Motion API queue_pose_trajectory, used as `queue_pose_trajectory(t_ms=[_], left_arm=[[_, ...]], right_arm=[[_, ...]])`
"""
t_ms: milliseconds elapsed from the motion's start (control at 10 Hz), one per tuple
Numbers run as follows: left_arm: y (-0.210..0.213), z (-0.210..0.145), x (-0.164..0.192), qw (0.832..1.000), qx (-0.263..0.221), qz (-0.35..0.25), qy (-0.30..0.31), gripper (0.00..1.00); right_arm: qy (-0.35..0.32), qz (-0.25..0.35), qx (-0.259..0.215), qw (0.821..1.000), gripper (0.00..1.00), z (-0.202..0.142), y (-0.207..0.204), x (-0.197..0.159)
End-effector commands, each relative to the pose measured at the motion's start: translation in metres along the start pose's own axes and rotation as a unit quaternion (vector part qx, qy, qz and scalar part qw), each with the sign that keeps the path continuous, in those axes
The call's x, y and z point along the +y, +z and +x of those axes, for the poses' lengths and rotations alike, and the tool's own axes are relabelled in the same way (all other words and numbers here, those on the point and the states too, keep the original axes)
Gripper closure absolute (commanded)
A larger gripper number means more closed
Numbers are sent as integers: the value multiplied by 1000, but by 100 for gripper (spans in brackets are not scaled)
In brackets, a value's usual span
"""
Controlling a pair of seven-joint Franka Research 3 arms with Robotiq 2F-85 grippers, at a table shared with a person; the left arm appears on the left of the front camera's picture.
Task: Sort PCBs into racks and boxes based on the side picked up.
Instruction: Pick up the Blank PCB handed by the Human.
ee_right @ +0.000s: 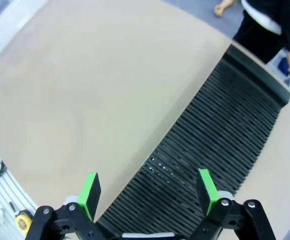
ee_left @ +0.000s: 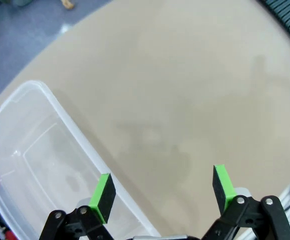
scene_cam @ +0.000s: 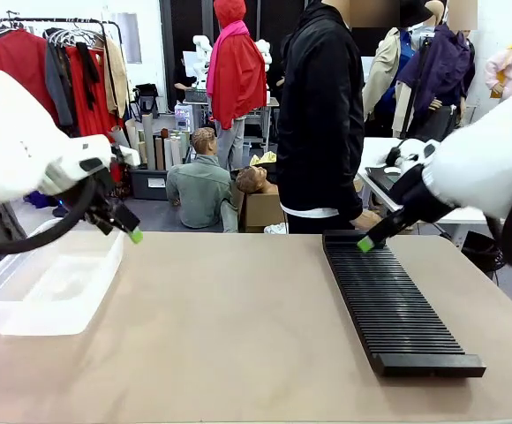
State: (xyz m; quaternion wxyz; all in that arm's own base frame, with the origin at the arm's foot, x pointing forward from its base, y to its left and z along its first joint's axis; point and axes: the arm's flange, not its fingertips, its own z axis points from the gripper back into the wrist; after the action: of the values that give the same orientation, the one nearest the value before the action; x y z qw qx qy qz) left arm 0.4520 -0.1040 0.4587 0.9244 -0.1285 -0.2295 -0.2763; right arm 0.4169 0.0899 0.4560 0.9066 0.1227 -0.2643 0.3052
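A long black slotted rack (scene_cam: 393, 300) lies on the right half of the table, its slots bare. A clear plastic box (scene_cam: 48, 283) sits at the left edge, nothing inside. My left gripper (scene_cam: 132, 233) hangs open above the box's inner rim (ee_left: 80, 145), nothing between its green pads (ee_left: 104, 189). My right gripper (scene_cam: 366, 243) is open over the rack's (ee_right: 205, 150) far end, its pads (ee_right: 207, 184) holding nothing. No PCB is in view.
A person in a black jacket (scene_cam: 322, 115) stands at the far side of the table, one hand (scene_cam: 366, 218) low near the rack's far end. The tan tabletop (scene_cam: 229, 327) stretches between box and rack.
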Motion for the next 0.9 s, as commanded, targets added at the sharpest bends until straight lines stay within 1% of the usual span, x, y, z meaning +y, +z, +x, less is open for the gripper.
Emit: queue_pose_trajectory(t_ms=[0,200,300,400,500,700,800], left_arm=[[5,18,43,997,-9,-65,36,0],[28,12,68,989,-20,-140,52,0],[35,4,81,982,-11,-178,67,0],[43,-3,96,976,-15,-206,74,0],[53,-13,112,971,-29,-222,86,0],[71,-34,133,964,-59,-237,105,0],[78,-44,140,961,-71,-244,112,0]], right_arm=[[-11,69,-11,997,0,14,8,-35],[-45,132,-26,990,0,5,30,-69],[-67,159,-36,984,0,0,38,-84],[-83,190,-53,977,0,-7,47,-98],[-90,230,-62,967,0,-16,54,-110],[-115,288,-68,948,0,-35,62,-131],[-145,315,-82,935,0,-45,64,-143]])
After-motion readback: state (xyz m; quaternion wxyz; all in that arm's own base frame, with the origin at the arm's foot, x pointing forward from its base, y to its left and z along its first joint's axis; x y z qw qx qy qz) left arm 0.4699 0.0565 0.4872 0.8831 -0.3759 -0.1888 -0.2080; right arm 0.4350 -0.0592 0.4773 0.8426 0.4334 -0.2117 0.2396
